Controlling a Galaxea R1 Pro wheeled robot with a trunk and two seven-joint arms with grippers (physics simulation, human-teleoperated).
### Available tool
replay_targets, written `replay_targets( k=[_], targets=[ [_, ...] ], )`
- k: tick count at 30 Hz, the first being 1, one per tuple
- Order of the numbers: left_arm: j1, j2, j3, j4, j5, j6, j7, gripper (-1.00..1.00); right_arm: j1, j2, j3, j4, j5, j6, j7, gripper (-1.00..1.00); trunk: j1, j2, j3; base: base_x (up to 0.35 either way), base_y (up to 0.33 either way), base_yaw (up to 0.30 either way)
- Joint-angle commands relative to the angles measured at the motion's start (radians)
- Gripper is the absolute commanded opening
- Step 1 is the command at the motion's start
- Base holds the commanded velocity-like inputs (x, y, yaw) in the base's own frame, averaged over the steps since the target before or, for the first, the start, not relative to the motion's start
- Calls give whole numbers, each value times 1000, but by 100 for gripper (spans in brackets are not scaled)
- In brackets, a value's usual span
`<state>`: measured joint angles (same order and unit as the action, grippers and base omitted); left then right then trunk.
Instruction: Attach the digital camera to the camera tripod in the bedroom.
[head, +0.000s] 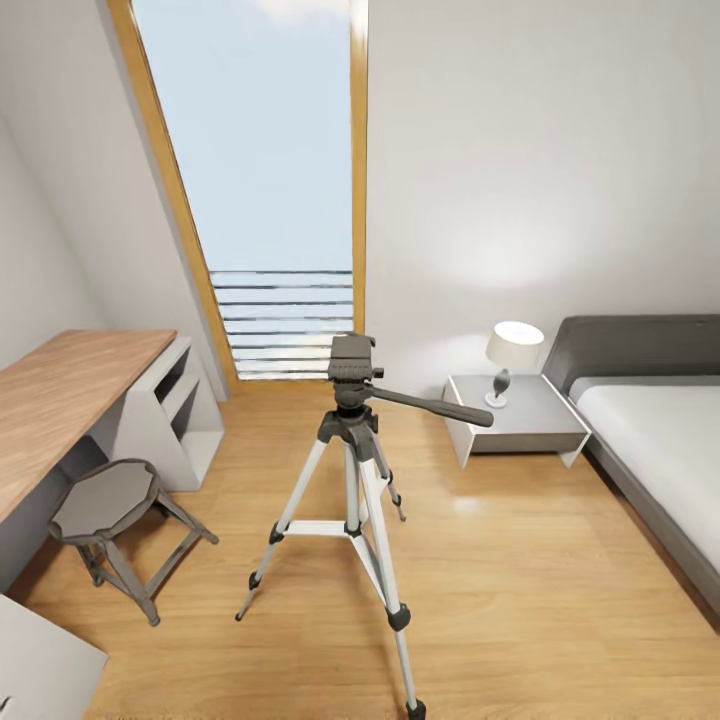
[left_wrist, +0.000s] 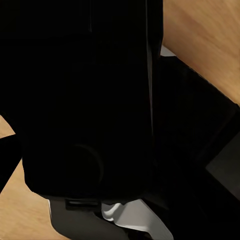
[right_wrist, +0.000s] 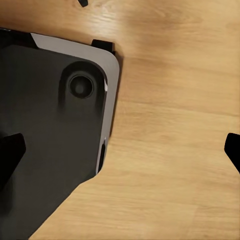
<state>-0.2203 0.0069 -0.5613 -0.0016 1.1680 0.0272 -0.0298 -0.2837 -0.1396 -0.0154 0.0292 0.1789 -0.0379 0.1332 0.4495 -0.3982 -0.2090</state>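
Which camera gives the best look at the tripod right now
The head view: the camera tripod stands whole on the wood floor, its black head bare and pan handle pointing toward the nightstand. The wrist views show dark robot parts and floor, nothing recognisable as the tripod.

camera tripod (head: 352, 470): silver legs, black head | stool (head: 104, 498): grey | floor (head: 520, 590): light wood

Bright daylight — dark left-wrist view

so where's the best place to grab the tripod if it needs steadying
Grip the upright center column just under the black head of the camera tripod, coming in from the front, level with it. The three legs splay outward lower down and the pan handle sticks out toward the nightstand, so avoid that side.
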Motion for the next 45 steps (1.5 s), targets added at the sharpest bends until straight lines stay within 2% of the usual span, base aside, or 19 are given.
replay_targets(
  k=[1,21,39,45],
  targets=[
    [-1,0,-8,0,9,3,-4,-100,-2,0,-2,3,7,-4,2,100,0,-2,-2,-21,0,0],
    [-1,0,-8,0,9,3,-4,-100,-2,0,-2,3,8,-4,2,100,0,-2,-2,-258,0,0],
    [-1,1,-8,0,11,3,-4,-100,-2,1,-2,3,4,-2,0,100,0,-2,-2,-18,0,0],
    [-1,1,-8,0,12,3,-4,-100,-2,0,-2,3,6,-3,0,100,0,-2,-10,0,0,0]
  ],
)
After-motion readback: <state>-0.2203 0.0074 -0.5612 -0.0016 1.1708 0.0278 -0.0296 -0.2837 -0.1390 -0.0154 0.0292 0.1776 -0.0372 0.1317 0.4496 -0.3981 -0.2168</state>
